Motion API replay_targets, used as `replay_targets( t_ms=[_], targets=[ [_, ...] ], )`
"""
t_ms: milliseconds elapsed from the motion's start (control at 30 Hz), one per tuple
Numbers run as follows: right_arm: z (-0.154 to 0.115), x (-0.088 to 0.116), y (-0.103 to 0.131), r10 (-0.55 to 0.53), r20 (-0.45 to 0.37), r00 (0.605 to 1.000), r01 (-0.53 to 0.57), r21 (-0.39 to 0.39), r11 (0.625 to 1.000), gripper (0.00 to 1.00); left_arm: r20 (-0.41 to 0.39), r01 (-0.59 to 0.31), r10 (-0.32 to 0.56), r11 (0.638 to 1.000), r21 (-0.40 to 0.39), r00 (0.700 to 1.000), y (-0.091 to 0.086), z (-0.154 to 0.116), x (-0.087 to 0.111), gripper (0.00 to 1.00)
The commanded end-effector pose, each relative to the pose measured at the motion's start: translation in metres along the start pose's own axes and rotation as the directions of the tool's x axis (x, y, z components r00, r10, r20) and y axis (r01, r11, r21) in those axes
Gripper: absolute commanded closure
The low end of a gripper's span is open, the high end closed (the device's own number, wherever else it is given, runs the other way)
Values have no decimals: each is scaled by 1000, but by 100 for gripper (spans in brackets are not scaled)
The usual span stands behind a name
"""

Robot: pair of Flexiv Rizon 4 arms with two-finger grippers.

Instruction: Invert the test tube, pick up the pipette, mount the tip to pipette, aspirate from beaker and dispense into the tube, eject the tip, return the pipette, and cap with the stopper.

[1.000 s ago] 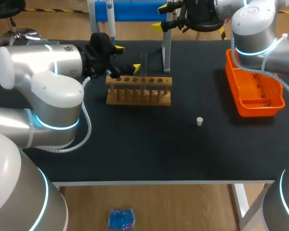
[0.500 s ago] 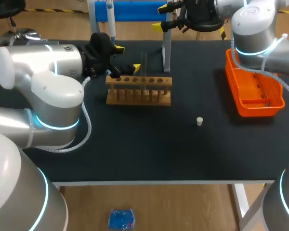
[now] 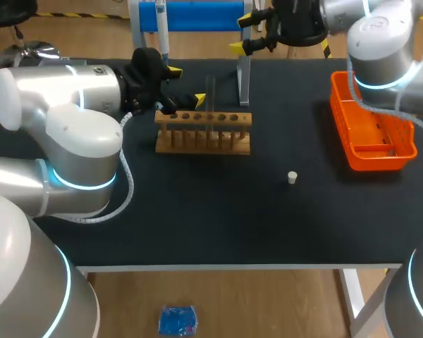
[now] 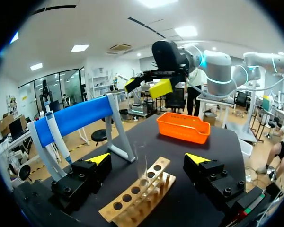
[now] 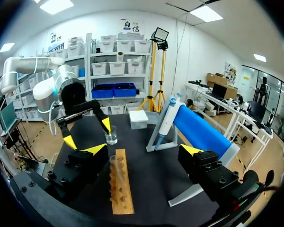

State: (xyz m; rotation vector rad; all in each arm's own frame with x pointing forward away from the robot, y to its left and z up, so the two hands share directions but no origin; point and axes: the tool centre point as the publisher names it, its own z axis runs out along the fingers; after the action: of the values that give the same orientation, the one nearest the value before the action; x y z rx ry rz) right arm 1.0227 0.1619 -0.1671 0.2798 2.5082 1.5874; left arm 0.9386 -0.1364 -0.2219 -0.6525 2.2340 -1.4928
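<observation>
**Both tools spread wide and holding nothing; the test tube stands in its rack.**
From where I stand, the left tool sits at the far left end of the wooden rack, fingers well apart. The clear test tube is upright in a rack hole just ahead of them, and neither finger touches it. The right tool hangs above the desk's far edge, near the blue stand, its fingers also wide apart. The pipette hangs on that stand. The small white stopper lies alone on the desk, between the rack and the orange basket. A beaker stands past the rack's end.
</observation>
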Motion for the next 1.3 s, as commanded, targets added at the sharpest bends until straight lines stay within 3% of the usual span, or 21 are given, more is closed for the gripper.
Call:
replay_targets(
  t_ms=[33,367,800,1300],
  targets=[
    [-43,34,-20,14,36,999,-14,-13,1000,0,1,0,0,1000,3,1000,1,2,0,0],
    [-90,83,-70,5,7,1000,-5,-3,1000,0,1,0,0,1000,3,1000,1,2,0,0],
    [-114,137,-129,-19,-40,999,21,29,999,0,1,0,0,1000,3,1000,1,2,0,0],
    [-117,141,-136,-22,-37,999,24,48,999,0,1,0,0,1000,3,1000,1,2,0,0]
  ],
)
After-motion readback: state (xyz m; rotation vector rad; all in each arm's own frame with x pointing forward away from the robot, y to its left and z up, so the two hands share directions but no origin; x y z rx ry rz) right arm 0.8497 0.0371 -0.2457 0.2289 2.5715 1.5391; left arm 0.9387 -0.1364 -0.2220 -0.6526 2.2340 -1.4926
